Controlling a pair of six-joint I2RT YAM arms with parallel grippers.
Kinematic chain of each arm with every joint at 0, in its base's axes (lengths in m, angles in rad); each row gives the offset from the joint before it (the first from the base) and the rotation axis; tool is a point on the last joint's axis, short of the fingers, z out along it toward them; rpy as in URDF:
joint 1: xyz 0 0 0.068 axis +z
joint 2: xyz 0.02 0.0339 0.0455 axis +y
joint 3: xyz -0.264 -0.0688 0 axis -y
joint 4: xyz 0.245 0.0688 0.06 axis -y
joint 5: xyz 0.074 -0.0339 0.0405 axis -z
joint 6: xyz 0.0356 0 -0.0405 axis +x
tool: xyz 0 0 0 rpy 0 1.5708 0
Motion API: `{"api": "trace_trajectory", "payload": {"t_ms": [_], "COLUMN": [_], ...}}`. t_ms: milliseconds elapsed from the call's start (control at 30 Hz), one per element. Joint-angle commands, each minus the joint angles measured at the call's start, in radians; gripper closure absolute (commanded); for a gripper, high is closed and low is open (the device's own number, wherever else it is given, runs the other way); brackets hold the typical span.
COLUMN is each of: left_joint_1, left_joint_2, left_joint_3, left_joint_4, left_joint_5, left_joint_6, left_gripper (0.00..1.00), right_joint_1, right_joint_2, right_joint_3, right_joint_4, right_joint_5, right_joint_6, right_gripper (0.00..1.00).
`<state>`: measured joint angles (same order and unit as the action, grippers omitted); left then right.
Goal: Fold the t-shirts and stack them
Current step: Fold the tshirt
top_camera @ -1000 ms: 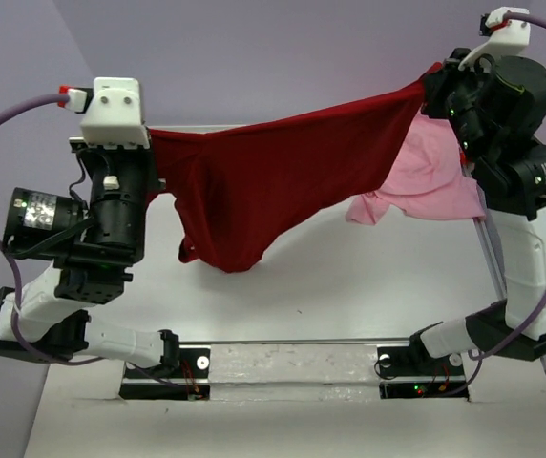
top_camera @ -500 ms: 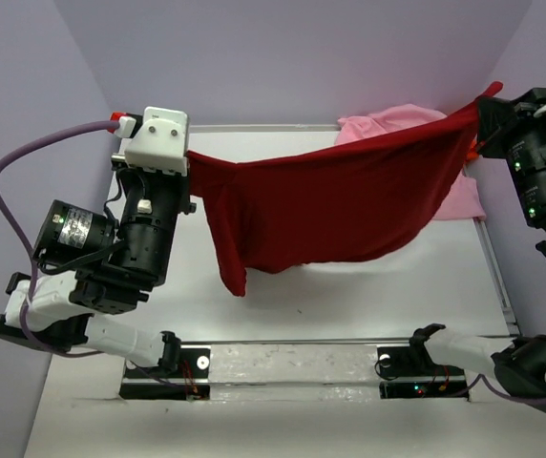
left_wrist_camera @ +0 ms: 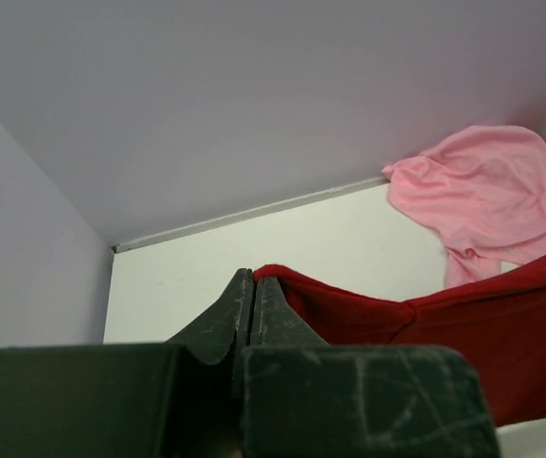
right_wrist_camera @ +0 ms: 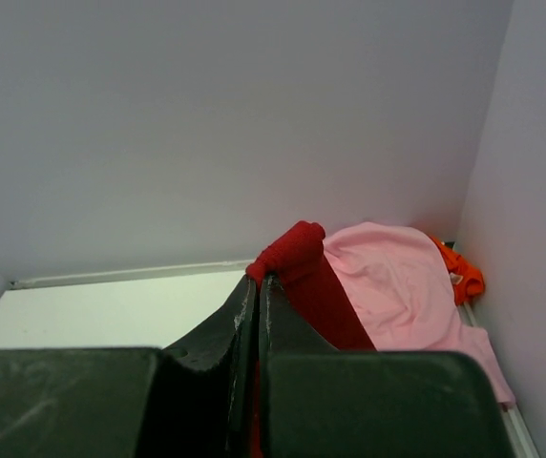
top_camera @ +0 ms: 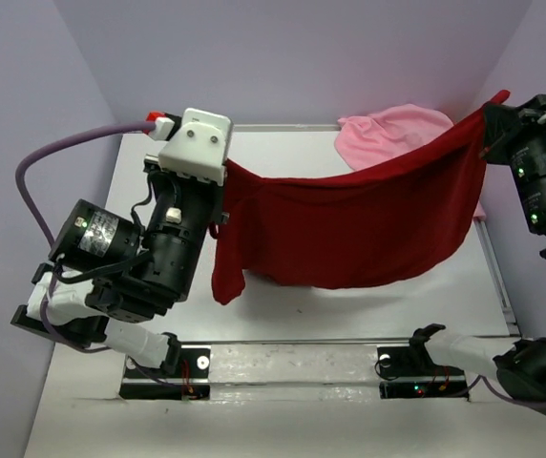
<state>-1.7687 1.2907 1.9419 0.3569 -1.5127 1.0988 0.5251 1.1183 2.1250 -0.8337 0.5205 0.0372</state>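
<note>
The dark red t-shirt (top_camera: 359, 229) hangs stretched in the air between both arms, sagging in the middle above the table. My left gripper (top_camera: 223, 164) is shut on its left corner (left_wrist_camera: 287, 286); my right gripper (top_camera: 488, 110) is shut on its right corner (right_wrist_camera: 292, 250). A loose flap of the red shirt droops at the lower left. The light pink t-shirt (top_camera: 392, 129) lies crumpled at the back right of the table, also in the left wrist view (left_wrist_camera: 488, 196) and the right wrist view (right_wrist_camera: 397, 286). A bit of the bright orange t-shirt (right_wrist_camera: 459, 272) shows behind the pink one by the right wall.
The white table (top_camera: 283, 315) is boxed in by lilac walls at the back (top_camera: 302, 57), left and right. The two arm bases stand on a metal rail (top_camera: 292, 367) at the near edge.
Both arms have swung the red shirt towards the right. The left gripper moved right and forward; the right gripper shifted to the far right edge.
</note>
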Motion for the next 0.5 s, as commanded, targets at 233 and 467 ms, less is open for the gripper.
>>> {"api": "trace_trajectory", "payload": {"t_ms": [233, 467], "left_joint_1": [0.308, 0.46], "left_joint_2": [-0.189, -0.145], "left_joint_3": [-0.095, 0.002], "left_joint_4": [0.131, -0.081], "left_joint_5": [0.069, 0.193], "left_joint_6": [0.074, -0.092], "left_gripper": [1.0, 1.0], "right_joint_1": [0.007, 0.007], "right_joint_2": [0.446, 0.655], "right_joint_3": [0.215, 0.386], "right_joint_4": [0.062, 0.051], "right_joint_5": [0.016, -0.002], "right_joint_6": [-0.014, -0.014], "right_gripper": [1.0, 1.0]}}
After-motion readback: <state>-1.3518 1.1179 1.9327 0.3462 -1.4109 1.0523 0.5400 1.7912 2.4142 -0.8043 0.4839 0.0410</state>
